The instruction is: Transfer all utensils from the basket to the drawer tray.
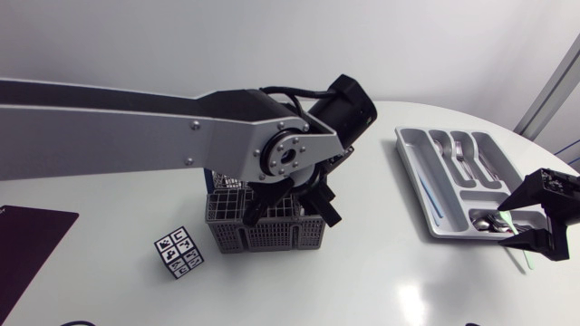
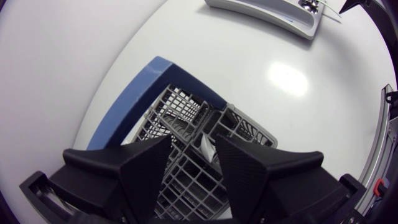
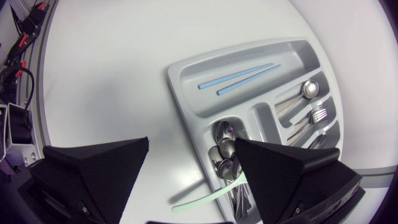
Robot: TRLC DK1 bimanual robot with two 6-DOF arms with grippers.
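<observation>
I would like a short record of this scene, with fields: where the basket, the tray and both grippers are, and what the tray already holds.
basket: grey mesh, middle of the table
left gripper: above basket, fingers open
tray: table's right side; holds spoons, forks, two blue sticks
right gripper: over tray's spoon corner, fingers open
green stick: across tray's rim, one end over table

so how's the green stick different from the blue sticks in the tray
Colour: the green stick is pale green, the blue sticks light blue.
Count: the green stick is single, the blue sticks are a pair.
Place: the blue sticks lie wholly inside the long compartment of the tray; the green stick lies across the tray's rim by the spoons, partly over the table.
The blue sticks are thin and straight; the green one is curved.
</observation>
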